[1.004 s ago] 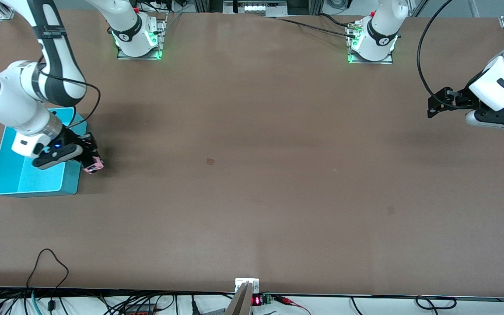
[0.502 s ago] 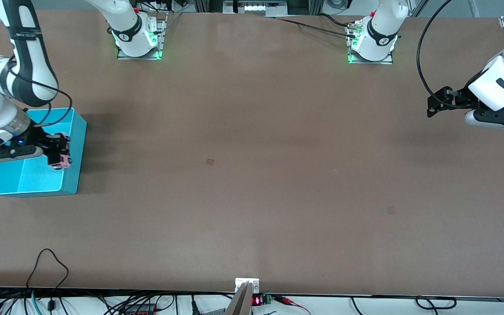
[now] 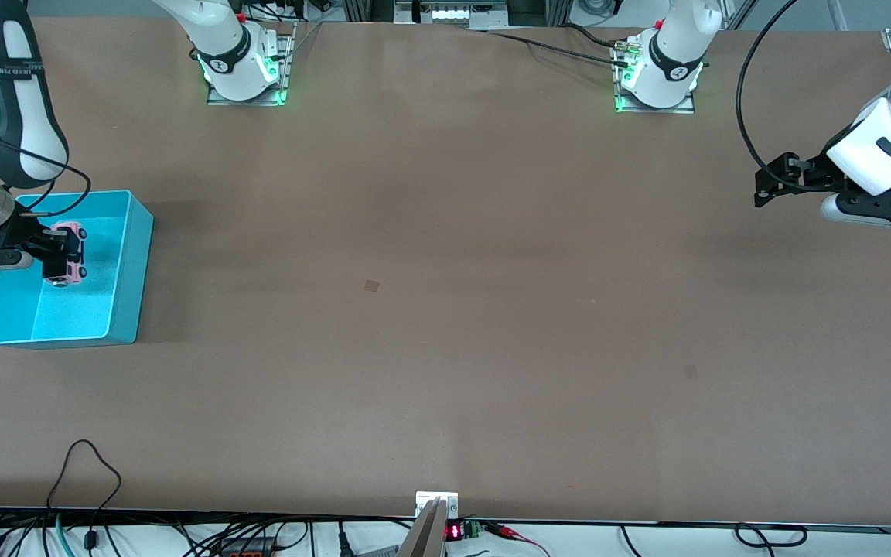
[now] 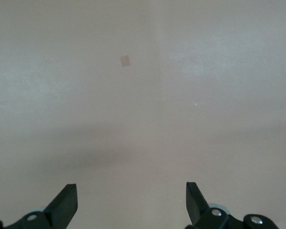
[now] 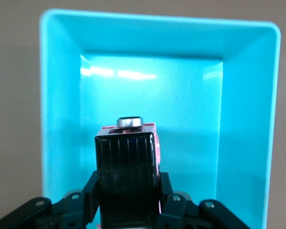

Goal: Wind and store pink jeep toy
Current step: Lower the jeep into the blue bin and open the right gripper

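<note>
Jeep sits clamped in the right gripper (image 3: pixel 59 259), hanging over the open turquoise bin (image 3: pixel 130 267), roughly over its middle and a bit toward the edge farther from the front camera. The pink jeep toy (image 3: pixel 70 251) is off the bin floor as far as I can tell; the right wrist view shows its black ribbed roof (image 5: pixel 127 183) facing the camera between the fingers, bin floor straight below. Its long axis looks to run along the bin's longer side, so it should fit with room all round. Judgement: the coming move is a sideways shift back toward the table's middle, then a release.

Left gripper (image 3: pixel 776 179) waits over the open table at the left arm's end, jaws spread wide, nothing between them; the left wrist view shows only bare table (image 4: pixel 143 119). It is well apart from the bin, so this is the right arm's job.

Change: a second ago the jeep hung outside the bin, over the table beside its wall toward the table's middle; half a second ago it was just inside that wall; now it is farther inside the rim. Left arm unchanged.
</note>
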### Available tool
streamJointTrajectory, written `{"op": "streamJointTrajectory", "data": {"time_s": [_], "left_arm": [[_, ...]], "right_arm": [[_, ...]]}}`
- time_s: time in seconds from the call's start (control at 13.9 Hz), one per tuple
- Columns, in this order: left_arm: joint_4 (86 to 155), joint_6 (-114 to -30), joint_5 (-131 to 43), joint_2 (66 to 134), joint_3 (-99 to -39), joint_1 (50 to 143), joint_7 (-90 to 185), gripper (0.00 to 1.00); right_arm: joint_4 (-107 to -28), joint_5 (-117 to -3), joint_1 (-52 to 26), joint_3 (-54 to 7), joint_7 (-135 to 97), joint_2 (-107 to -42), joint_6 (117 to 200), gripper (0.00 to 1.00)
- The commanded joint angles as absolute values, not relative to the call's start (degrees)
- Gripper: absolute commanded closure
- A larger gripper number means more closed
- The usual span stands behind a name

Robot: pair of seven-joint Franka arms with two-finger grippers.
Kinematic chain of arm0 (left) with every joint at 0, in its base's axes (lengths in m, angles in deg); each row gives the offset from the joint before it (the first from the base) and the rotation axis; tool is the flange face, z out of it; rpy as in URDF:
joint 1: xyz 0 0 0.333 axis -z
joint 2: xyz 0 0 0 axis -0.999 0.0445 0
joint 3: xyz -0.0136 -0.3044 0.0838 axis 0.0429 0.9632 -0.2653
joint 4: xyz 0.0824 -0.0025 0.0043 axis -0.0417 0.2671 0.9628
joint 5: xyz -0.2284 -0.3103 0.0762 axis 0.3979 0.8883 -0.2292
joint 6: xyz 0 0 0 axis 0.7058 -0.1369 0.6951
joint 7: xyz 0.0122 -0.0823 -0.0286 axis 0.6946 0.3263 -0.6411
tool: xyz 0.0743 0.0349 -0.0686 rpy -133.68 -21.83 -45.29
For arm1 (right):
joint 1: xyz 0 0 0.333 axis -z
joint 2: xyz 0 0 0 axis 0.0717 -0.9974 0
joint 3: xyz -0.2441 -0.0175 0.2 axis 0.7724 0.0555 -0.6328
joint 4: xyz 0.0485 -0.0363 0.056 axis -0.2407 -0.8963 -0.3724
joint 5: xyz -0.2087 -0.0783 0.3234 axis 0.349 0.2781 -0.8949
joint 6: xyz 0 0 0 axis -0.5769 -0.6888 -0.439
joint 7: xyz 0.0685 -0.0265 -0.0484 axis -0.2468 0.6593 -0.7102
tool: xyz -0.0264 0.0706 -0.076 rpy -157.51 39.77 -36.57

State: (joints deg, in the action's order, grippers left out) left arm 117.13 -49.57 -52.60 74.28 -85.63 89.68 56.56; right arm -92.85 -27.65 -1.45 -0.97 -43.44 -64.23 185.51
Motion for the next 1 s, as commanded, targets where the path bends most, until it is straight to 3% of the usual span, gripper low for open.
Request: {"op": "streamJointTrajectory", "data": {"time_s": [0.0, 0.72, 0.93], "left_arm": [[116.0, -48.7, -52.5, 74.4, -85.7, 89.9, 57.6, 0.00], [115.8, -50.9, -52.4, 75.6, -85.8, 89.7, 57.6, 0.00], [115.8, -50.9, -52.3, 75.6, -85.8, 89.8, 57.6, 0.00]], "right_arm": [[-92.7, -27.8, -0.3, -1.5, -44.2, -67.1, 188.0, 1.00], [-93.0, -38.4, 1.7, -1.7, -51.5, -74.5, 191.1, 0.97], [-92.8, -38.5, 1.6, -1.7, -51.4, -74.4, 191.1, 0.38]]}}
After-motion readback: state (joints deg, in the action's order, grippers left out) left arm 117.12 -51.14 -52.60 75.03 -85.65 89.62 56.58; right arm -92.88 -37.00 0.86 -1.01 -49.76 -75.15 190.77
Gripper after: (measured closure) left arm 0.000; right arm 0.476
